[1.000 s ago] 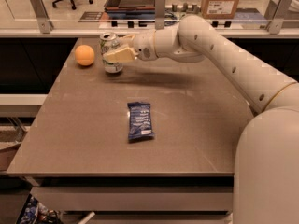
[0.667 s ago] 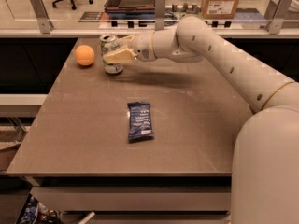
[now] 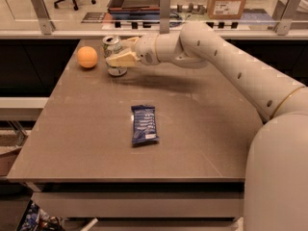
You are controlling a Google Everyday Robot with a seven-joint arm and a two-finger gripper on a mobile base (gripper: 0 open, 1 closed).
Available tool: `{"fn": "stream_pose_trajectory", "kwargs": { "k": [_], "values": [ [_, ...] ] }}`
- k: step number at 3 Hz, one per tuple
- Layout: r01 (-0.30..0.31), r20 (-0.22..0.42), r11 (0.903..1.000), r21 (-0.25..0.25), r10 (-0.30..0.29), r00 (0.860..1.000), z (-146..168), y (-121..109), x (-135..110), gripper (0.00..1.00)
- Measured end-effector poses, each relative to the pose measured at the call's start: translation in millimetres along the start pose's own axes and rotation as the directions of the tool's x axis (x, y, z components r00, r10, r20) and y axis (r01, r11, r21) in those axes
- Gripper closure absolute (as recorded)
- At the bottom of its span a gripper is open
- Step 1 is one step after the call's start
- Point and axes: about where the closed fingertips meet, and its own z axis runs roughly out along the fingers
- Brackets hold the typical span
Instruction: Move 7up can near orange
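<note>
Gripper position: I read the gripper (image 3: 114, 52) at the far left part of the table (image 3: 207, 134), at the end of the white arm (image 3: 231, 61), which reaches in from the right.
Gripper state: the two cream fingers (image 3: 121, 59) sit on opposite sides of the 7up can (image 3: 111, 41) and are opening; I see the near finger lying across the front of the can body.
7up can location: far left part of the table, upright, silver top visible above the fingers. Its base rests on the surface.
Orange location: the orange (image 3: 87, 57) lies on the table just left of the can, near it but with a narrow gap between them.
Can to orange relation: side by side, not touching.
Other item: a flat dark blue snack packet (image 3: 144, 124) lies near the table centre, well apart from the can and the orange.
Background: a cardboard box (image 3: 228, 0) stands on the counter beyond the glass partition.
</note>
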Motion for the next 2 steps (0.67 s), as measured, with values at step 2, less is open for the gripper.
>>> {"fn": "stream_pose_trajectory", "kwargs": {
  "k": [2],
  "values": [
    [0.000,0.001,1.0000,-0.010,0.000,1.000,5.3,3.3,-0.8,0.36]
  ]
}}
